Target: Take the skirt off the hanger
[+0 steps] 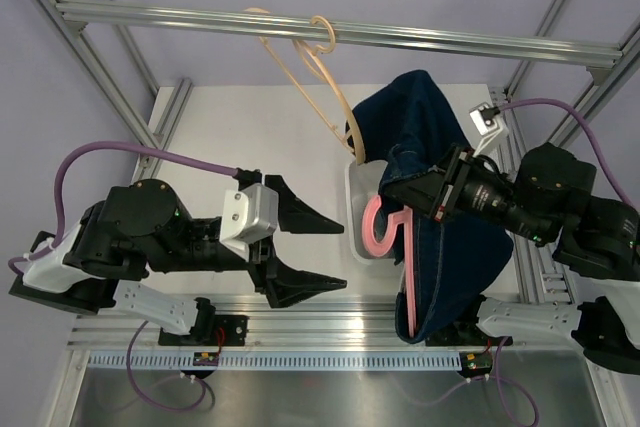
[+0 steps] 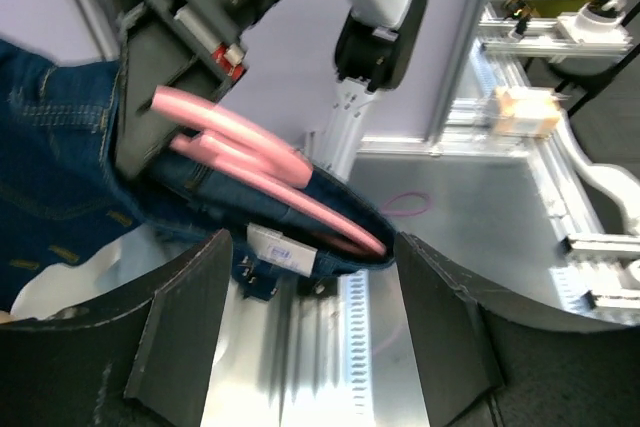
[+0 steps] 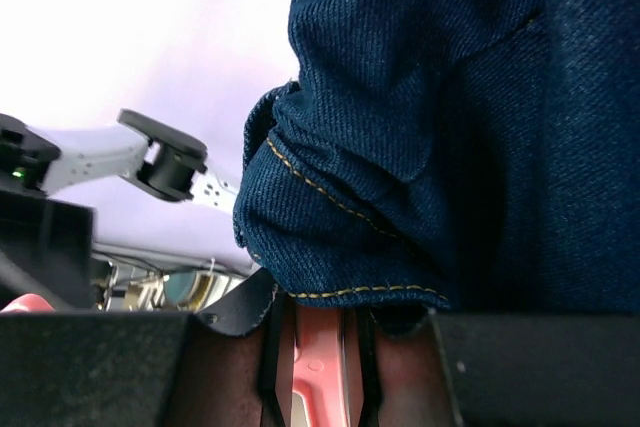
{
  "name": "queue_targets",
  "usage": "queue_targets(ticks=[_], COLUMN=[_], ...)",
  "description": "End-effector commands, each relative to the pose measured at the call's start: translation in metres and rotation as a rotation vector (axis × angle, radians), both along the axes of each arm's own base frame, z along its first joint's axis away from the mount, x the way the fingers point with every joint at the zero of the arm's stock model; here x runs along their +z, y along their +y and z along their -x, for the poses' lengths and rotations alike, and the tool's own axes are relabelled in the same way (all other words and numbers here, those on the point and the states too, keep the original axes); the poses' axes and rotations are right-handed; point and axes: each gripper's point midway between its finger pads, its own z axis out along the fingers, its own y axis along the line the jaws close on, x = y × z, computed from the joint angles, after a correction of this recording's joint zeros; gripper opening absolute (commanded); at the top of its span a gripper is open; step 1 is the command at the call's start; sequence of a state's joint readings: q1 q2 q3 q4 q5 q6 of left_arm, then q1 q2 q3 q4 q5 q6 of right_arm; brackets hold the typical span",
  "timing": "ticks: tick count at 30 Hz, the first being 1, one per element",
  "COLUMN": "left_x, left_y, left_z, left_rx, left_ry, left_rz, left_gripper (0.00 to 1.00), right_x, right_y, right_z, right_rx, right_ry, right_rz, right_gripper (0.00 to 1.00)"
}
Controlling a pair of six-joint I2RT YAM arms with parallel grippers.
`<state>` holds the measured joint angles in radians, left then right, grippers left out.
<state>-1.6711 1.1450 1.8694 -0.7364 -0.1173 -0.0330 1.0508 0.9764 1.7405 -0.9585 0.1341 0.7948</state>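
Note:
A dark blue denim skirt (image 1: 452,267) hangs on a pink hanger (image 1: 410,282) and drapes over my right gripper (image 1: 397,193). That gripper is shut on the hanger's pink bar (image 3: 320,365), with the skirt's hem (image 3: 460,97) bunched just above the jaws. My left gripper (image 1: 328,252) stands open to the left of the hanger, apart from it. In the left wrist view the open left gripper (image 2: 315,332) has nothing between its fingers. The pink hanger (image 2: 245,142) and the skirt (image 2: 50,147) lie beyond them, a white label (image 2: 283,250) showing at the waistband.
A cream hanger (image 1: 318,42) hooks on the overhead aluminium rail (image 1: 450,39), its lower end reaching toward a white tray (image 1: 352,187) on the table. Frame posts stand at both sides. The slotted metal front edge (image 2: 355,347) lies below my left gripper.

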Motion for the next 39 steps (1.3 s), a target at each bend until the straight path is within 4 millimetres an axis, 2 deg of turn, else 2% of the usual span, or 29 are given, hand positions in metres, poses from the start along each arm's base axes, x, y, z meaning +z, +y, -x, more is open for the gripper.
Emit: queue_targets(ticks=[1,4,5,7,8,14,16,17,23,28,35,39], left_x=[0.036,0.027,0.022,0.007,0.001,-0.035,-0.051,-0.051,-0.056,-0.051,-0.055,-0.057], left_y=[0.004,-0.007,-0.010,-0.013,-0.010,0.007,0.012,0.020,0.030,0.031,0.029,0.029], left_z=[0.014,0.006,-0.007,-0.020,-0.037,-0.067,-0.075,-0.083,-0.101,-0.105,-0.111,-0.111], left_rx=[-0.061,0.008,0.090,0.195,0.305,0.540,0.614,0.660,0.803,0.837,0.894,0.899], left_ry=[0.117,0.212,0.235,0.304,0.331,0.497,0.543,0.554,0.566,0.608,0.640,0.647], left_rz=[0.153,0.128,0.113,0.053,0.049,0.048,0.052,0.078,0.099,0.137,0.155,0.157], left_gripper=[0.70,0.69,0.69,0.68,0.68,0.56,0.55,0.52,0.48,0.46,0.45,0.43], right_x=[0.025,0.017,0.017,0.015,0.015,0.007,0.004,0.003,-0.005,-0.018,-0.019,-0.014], right_y=[0.022,0.029,0.032,0.035,0.037,0.029,0.028,0.028,0.043,0.045,0.058,0.062], right_z=[0.001,-0.011,-0.015,-0.017,-0.020,-0.032,-0.034,-0.035,-0.042,-0.052,-0.058,-0.060], right_rx=[0.068,0.029,0.020,0.017,0.008,-0.069,-0.081,-0.085,-0.075,-0.111,-0.102,-0.102], right_ry=[-0.047,-0.044,-0.046,-0.045,-0.045,-0.052,-0.054,-0.053,-0.046,-0.045,-0.048,-0.058], right_rz=[-0.094,-0.068,-0.068,-0.068,-0.068,-0.051,-0.047,-0.041,-0.004,0.028,0.035,0.024], right_gripper=[0.00,0.00,0.00,0.00,0.00,0.00,0.00,0.00,0.00,0.00,0.00,0.00])
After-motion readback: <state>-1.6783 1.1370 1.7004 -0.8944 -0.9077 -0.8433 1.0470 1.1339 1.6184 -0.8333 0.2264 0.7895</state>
